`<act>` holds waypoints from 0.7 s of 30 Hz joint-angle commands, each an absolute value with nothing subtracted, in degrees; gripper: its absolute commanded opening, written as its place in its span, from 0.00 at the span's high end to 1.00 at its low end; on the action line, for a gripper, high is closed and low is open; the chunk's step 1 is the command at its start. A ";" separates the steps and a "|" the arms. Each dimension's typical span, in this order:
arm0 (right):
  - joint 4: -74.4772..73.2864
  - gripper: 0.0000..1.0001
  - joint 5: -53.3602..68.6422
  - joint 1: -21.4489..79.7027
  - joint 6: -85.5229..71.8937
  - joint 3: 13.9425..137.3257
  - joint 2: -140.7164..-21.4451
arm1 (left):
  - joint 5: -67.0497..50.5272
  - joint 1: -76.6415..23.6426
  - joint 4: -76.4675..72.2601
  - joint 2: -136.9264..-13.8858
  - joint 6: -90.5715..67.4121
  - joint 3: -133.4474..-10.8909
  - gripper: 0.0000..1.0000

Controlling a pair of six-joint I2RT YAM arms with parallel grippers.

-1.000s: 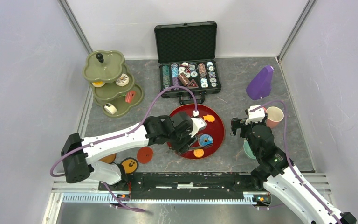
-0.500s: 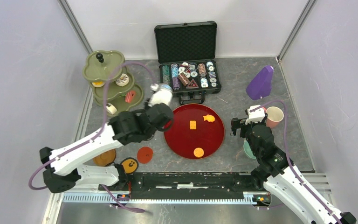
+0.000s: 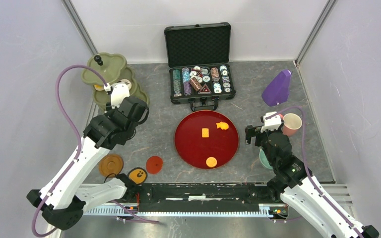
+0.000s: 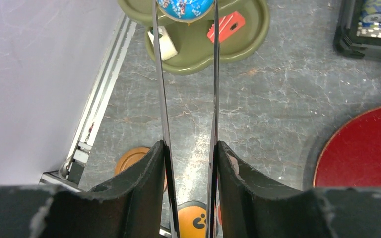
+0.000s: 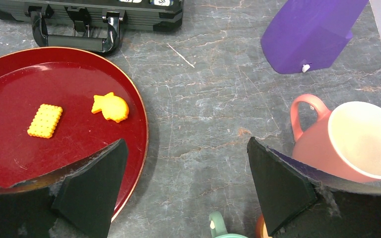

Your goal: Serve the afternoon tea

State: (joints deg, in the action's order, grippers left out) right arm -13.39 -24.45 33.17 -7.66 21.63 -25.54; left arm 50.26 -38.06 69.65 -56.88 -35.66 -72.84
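The left hand (image 4: 185,15), part closed, pinches the blue sprinkled donut (image 4: 186,6) at its fingertips above the olive-green three-tier stand (image 4: 203,55), far left. Gripped so near the tips, the donut could slip and miss a tier's rim. The right hand (image 5: 186,144) gapes wide and is empty.

Left tool (image 4: 184,6) seemingly clamped (right (image 5: 186,144) agape)

No legible text, brand or number in any view. Poker chips (image 3: 202,78) in the case (image 3: 197,45) behind the red tray (image 3: 228,148) have printed faces, too small to read. Orange saucer (image 3: 138,175) left of the tray: black dotted motif, no lettering.
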 commanded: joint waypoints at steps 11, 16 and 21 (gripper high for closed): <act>-10.63 0.02 -24.31 33.42 -7.80 21.21 -25.93 | 46.30 -32.24 58.97 -59.10 -28.70 -71.93 0.57; -10.55 0.02 -24.28 33.40 -7.74 21.20 -26.01 | 46.33 -28.97 56.23 -59.20 -25.99 -70.90 0.57; -10.73 0.02 -24.31 33.40 -7.79 21.21 -25.82 | 42.87 -24.15 53.66 -60.49 -23.62 -70.23 0.57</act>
